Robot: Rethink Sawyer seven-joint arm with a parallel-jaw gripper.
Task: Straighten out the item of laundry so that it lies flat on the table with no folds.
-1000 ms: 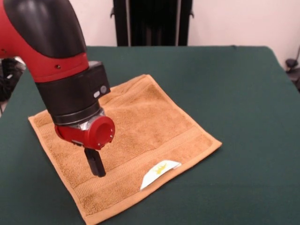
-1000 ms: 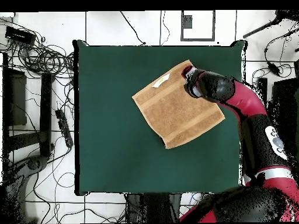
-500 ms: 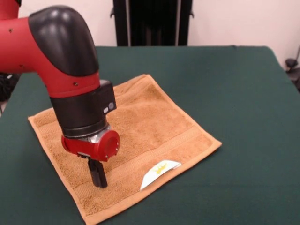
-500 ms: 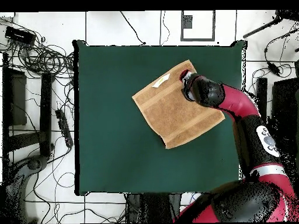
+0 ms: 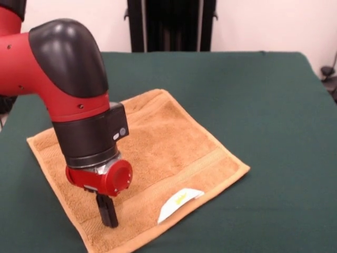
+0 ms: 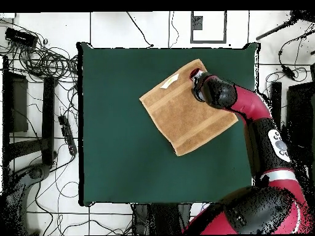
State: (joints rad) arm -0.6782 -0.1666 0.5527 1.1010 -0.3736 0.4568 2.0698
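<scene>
The orange-tan towel lies spread nearly flat on the dark green table, turned like a diamond. Its white label with a yellow mark lies on the near hem. My gripper points down at a slant, with its black fingers together and the tips pressed into the towel's near-left corner band. The arm hides part of the towel's left side. In the overhead view the towel lies at the table's upper right, the gripper is at its top corner, and the label is on the upper left hem.
The towel's near corner reaches the bottom edge of the front view. The black pedestal stands behind the table's far edge. In the overhead view, cables and stands lie on the floor left of the table.
The gripper has moved towards the near edge in the front view, and the towel has slid with it. The left corner has shifted outwards and the towel lies a little flatter.
</scene>
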